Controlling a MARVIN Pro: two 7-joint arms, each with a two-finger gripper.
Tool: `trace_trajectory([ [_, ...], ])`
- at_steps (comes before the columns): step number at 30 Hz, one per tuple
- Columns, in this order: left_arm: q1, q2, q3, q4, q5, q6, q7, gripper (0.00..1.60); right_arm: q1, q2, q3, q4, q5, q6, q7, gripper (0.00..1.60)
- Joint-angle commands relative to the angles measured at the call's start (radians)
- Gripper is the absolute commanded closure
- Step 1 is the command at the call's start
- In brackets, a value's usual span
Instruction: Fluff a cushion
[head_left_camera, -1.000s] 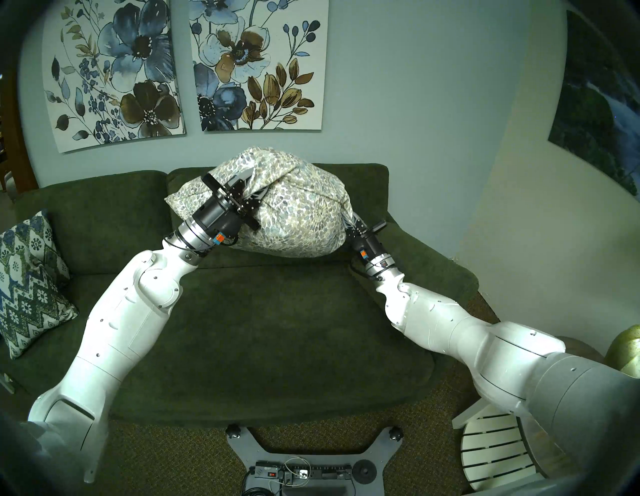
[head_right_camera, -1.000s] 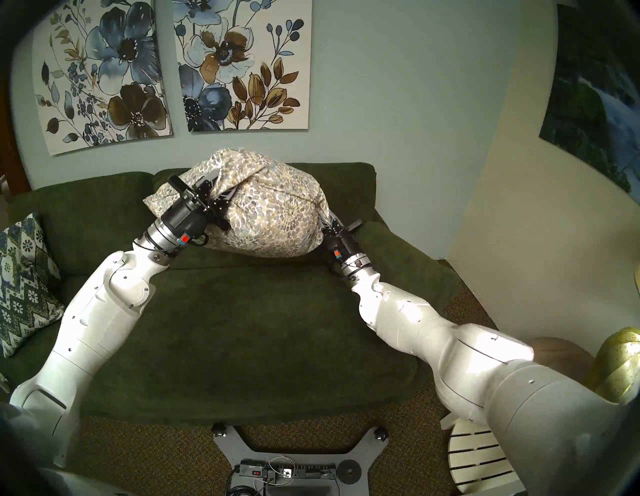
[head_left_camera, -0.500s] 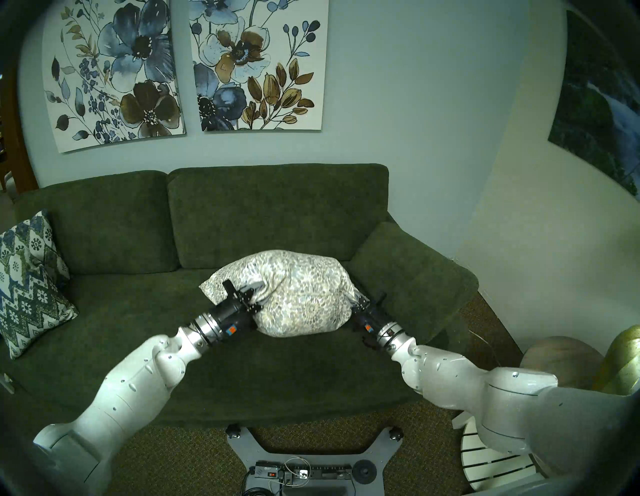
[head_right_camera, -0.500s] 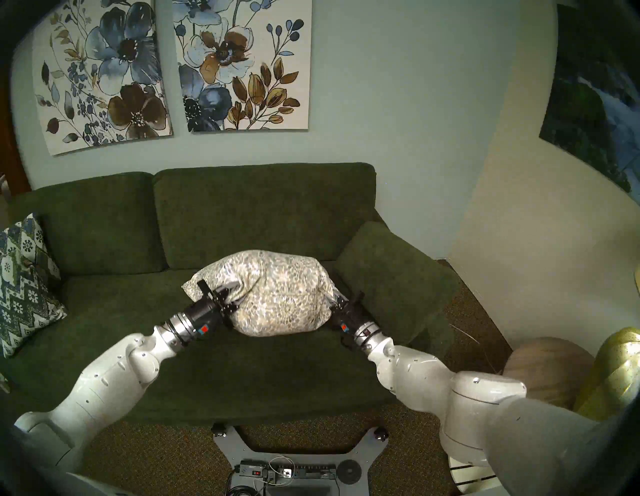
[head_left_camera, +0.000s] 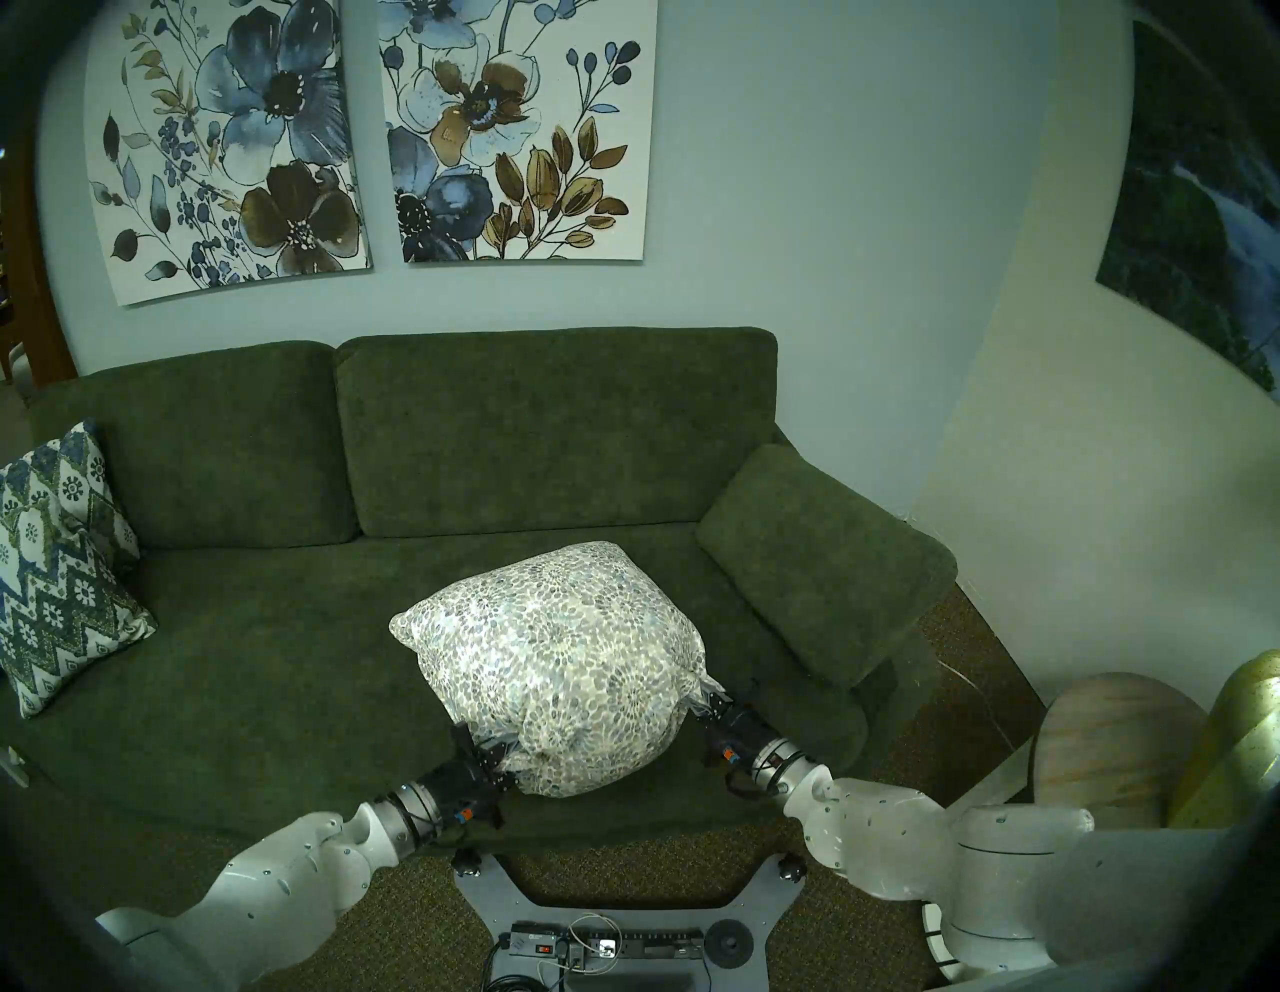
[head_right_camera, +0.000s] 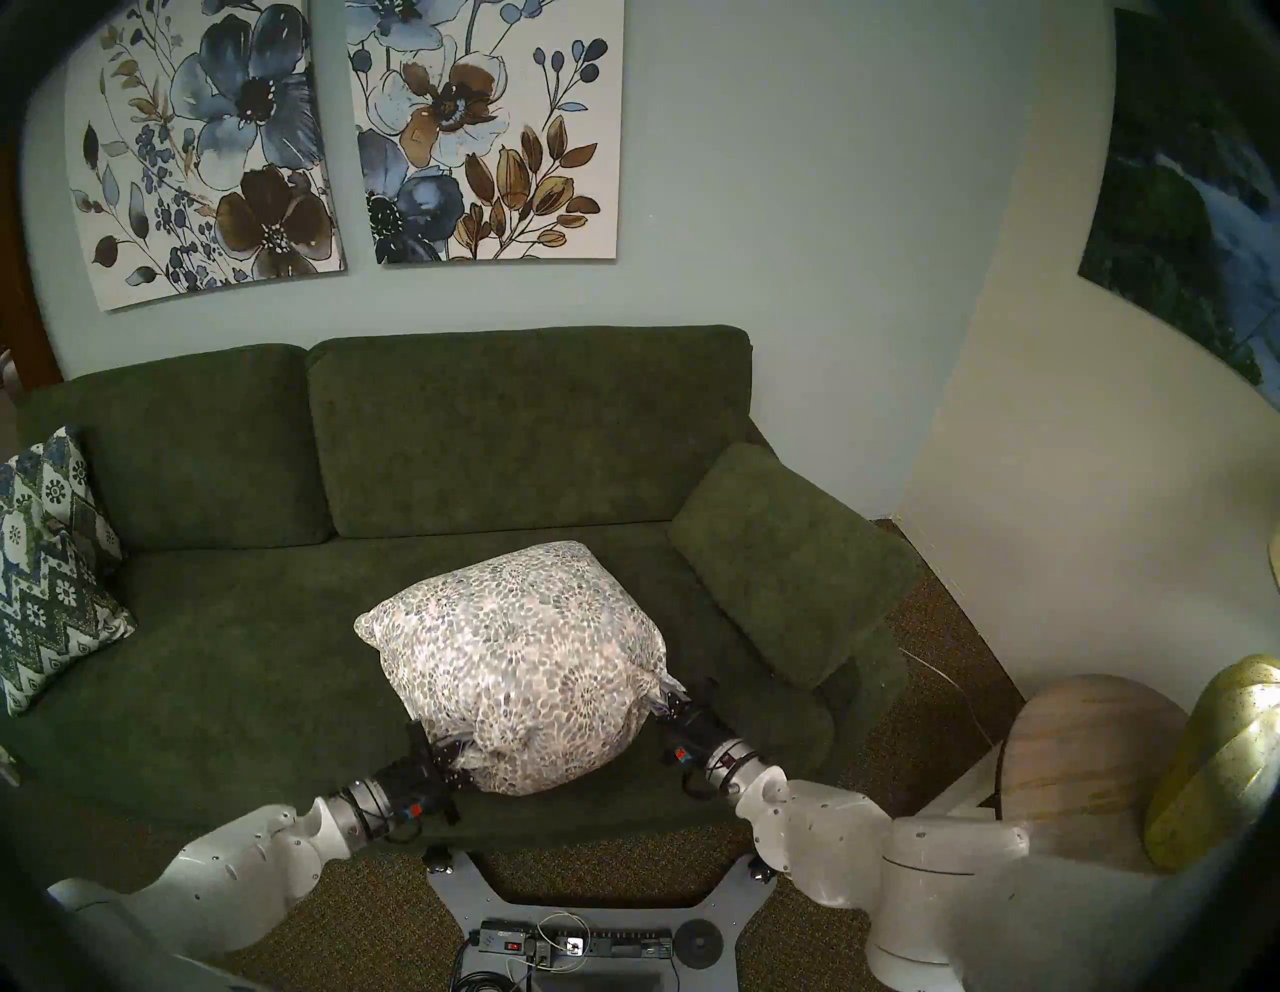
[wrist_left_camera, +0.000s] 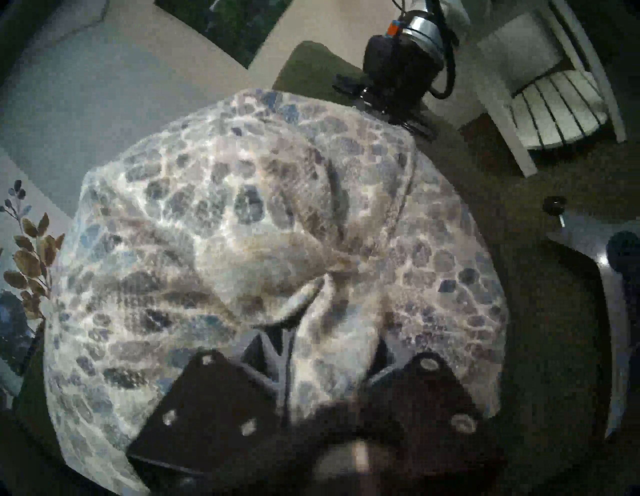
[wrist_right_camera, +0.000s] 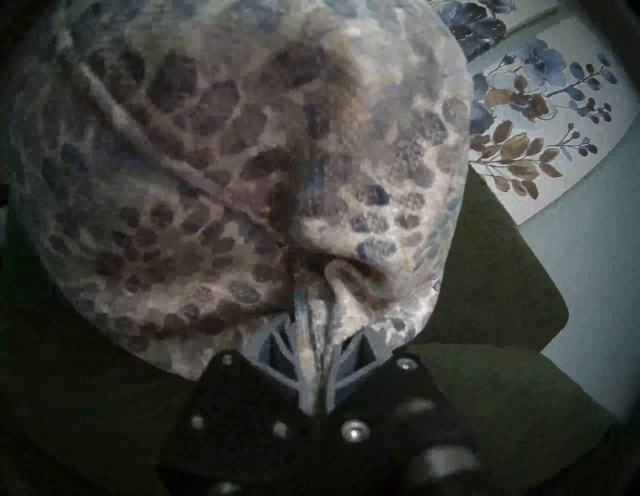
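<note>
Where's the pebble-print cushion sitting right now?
In the head view the cushion is low over the front of the green sofa seat, slightly left of centre, pinched at its near corners by the left gripper and right gripper.

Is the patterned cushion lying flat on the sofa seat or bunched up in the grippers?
Bunched. The cushion bulges rounded; the left gripper and right gripper pinch gathered fabric at its near corners.
</note>
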Motion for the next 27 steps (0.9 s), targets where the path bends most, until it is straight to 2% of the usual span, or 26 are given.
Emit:
trace_trajectory([
  [1,-0.012,-0.037,-0.005,0.063,-0.012,0.028,0.007,1.60,-0.041,-0.042,0.001,0.022,0.017,0.021,0.033,1.60],
  [5,-0.081,-0.057,-0.028,0.061,-0.027,0.028,0.020,1.60,0.031,-0.044,0.027,0.040,0.052,0.027,0.048,1.60],
  [7,-0.112,-0.053,-0.053,0.016,-0.033,0.018,0.035,1.60,0.090,-0.035,0.043,0.036,0.063,0.019,0.044,1.60],
  [10,-0.121,-0.041,-0.092,-0.062,-0.037,-0.004,0.058,1.60,0.103,-0.024,0.080,0.012,0.070,0.008,0.006,1.60],
  [16,-0.159,-0.037,-0.135,-0.153,-0.038,-0.037,0.087,1.60,0.153,-0.017,0.130,-0.033,0.077,-0.013,-0.036,1.60],
  [27,-0.248,-0.044,-0.186,-0.310,-0.028,-0.102,0.129,1.60,0.256,-0.015,0.182,-0.119,0.070,-0.055,-0.098,1.60],
])
